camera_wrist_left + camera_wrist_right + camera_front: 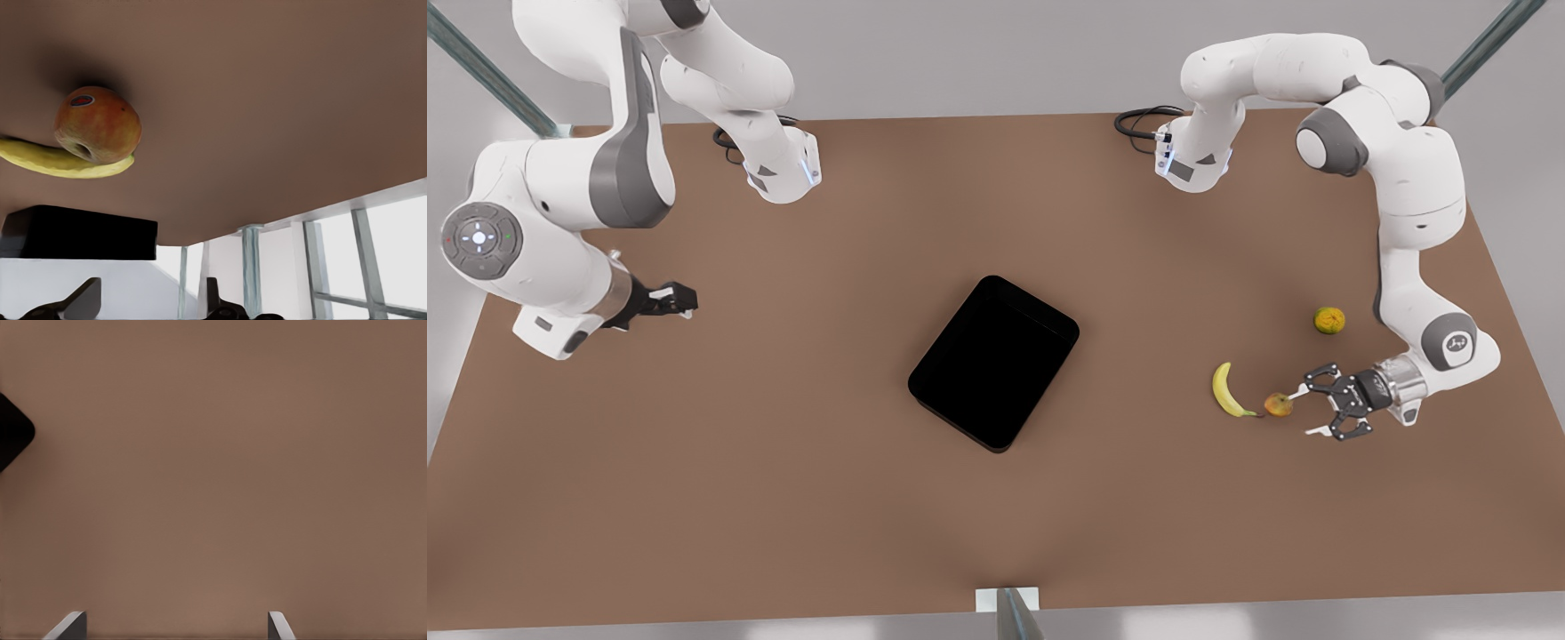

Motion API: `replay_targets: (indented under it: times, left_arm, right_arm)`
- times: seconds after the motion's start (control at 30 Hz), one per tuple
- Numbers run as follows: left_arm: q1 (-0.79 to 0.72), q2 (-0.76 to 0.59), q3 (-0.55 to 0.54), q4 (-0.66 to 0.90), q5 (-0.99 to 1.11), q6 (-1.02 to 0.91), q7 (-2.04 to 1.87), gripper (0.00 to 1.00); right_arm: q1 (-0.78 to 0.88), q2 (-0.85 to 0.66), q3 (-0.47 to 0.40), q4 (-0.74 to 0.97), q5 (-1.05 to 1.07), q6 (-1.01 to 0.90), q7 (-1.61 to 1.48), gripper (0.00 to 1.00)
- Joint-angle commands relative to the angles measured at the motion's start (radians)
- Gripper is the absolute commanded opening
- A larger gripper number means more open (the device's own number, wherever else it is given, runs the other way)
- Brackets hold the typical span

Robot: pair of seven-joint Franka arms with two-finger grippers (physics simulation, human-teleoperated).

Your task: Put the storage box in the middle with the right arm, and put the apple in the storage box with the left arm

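Left gripper [1303,411] stands open, low over the table [783,444], just beside the apple [1279,405]. Apple lies against the banana [1225,391], apart from the box [994,360]. Judged light, firm, smooth and round: grip across its widest part, clear of the banana. Box sits mid-table, nothing inside. Right gripper [685,300] waits open, well apart.

In the right wrist view, the storage box [13,433] is cut off by the picture edge, one rounded corner visible. In the left wrist view, the apple [97,125] hides part of the banana near one end, and the edge truncates the banana beside the apple.
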Motion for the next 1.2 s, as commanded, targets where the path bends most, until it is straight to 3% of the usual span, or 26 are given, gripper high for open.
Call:
replay_targets:
  times: [0.0, 0.2, 0.3, 0.5, 0.8, 0.83, 0.87, 0.9, 1.1, 1.17]
  left_arm:
    - [0.000, 0.000, 0.000, 0.000, 0.058, 0.000, 0.001, 1.00]
    - [-0.028, -0.023, -0.005, -0.067, 0.147, -0.070, 0.105, 1.00]
    - [-0.028, 0.011, -0.026, -0.059, 0.078, 0.040, 0.119, 1.00]
    - [0.003, 0.090, -0.031, -0.058, -0.022, 0.071, 0.179, 1.00]
    - [0.005, 0.104, -0.061, -0.072, -0.092, 0.123, 0.188, 1.00]
    - [0.005, 0.103, -0.061, -0.079, -0.096, 0.126, 0.188, 0.96]
    - [0.005, 0.104, -0.061, -0.086, -0.097, 0.129, 0.187, 0.84]
    - [0.005, 0.104, -0.061, -0.086, -0.099, 0.130, 0.187, 0.62]
    - [0.026, 0.109, -0.060, -0.087, -0.105, 0.118, 0.185, 0.50]
    - [0.031, 0.109, -0.060, -0.087, -0.105, 0.114, 0.182, 0.30]
  right_arm:
    - [0.000, 0.000, 0.000, 0.000, 0.000, 0.000, 0.000, 1.00]
    - [0.000, 0.017, 0.002, 0.007, 0.000, -0.006, -0.002, 1.00]
    - [0.000, 0.017, 0.002, 0.006, 0.000, -0.006, 0.000, 1.00]
    - [0.001, 0.026, 0.003, 0.004, 0.003, -0.006, 0.000, 1.00]
    - [0.004, 0.034, 0.003, 0.004, 0.009, -0.014, 0.001, 1.00]
    - [0.004, 0.034, 0.003, 0.004, 0.009, -0.014, 0.001, 1.00]
    - [0.004, 0.034, 0.003, 0.004, 0.009, -0.014, 0.001, 1.00]
    - [0.004, 0.034, 0.003, 0.004, 0.009, -0.014, 0.001, 1.00]
    - [0.009, 0.036, 0.003, 0.004, 0.009, -0.014, 0.005, 1.00]
    - [0.011, 0.037, 0.003, 0.004, 0.009, -0.014, 0.006, 1.00]
